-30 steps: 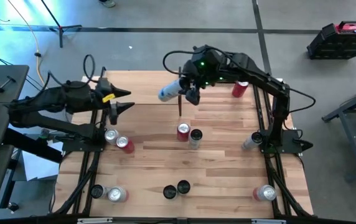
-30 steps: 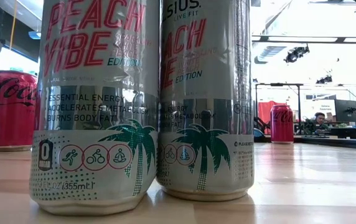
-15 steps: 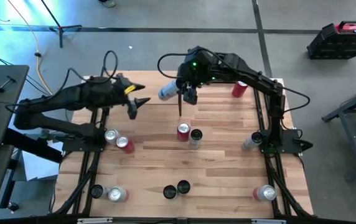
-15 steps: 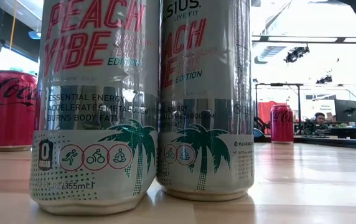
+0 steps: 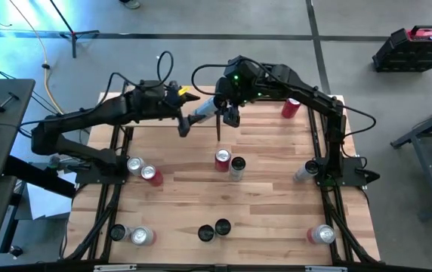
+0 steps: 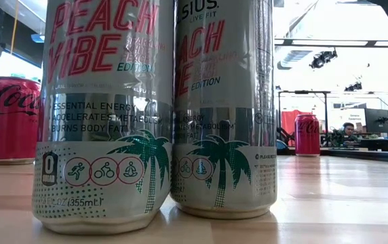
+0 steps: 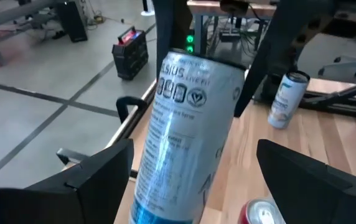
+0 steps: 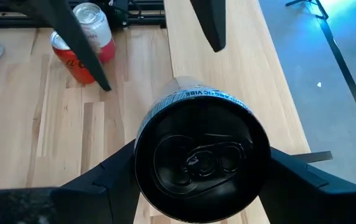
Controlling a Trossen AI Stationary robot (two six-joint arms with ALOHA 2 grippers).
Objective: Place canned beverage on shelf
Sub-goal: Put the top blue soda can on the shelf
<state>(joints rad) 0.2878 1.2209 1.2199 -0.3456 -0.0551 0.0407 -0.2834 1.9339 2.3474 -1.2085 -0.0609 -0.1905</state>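
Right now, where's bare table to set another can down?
Free: the strip between the left can pair and the centre pair, and the stretch between the centre pair and the right-edge can. Crowded: the far edge, where the left claw and right claw meet at the blue-white can.

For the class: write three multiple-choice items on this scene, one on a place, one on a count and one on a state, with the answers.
1. Where is the blue-and-silver can?
A. Standing at the table's near edge
B. Sideways in the air, in the right gripper
C. On the floor

2. How many Peach Vibe cans fill the low view's foreground?
A. One
B. Two
C. Four

3. The left gripper is:
A. open, one finger on either side of the can
B. shut on a red can
C. parked off the table

Answers:
1 B: the right wrist view shows its fingers clamping the can.
2 B: two stand side by side.
3 A: the left wrist view shows gaps beside the can.
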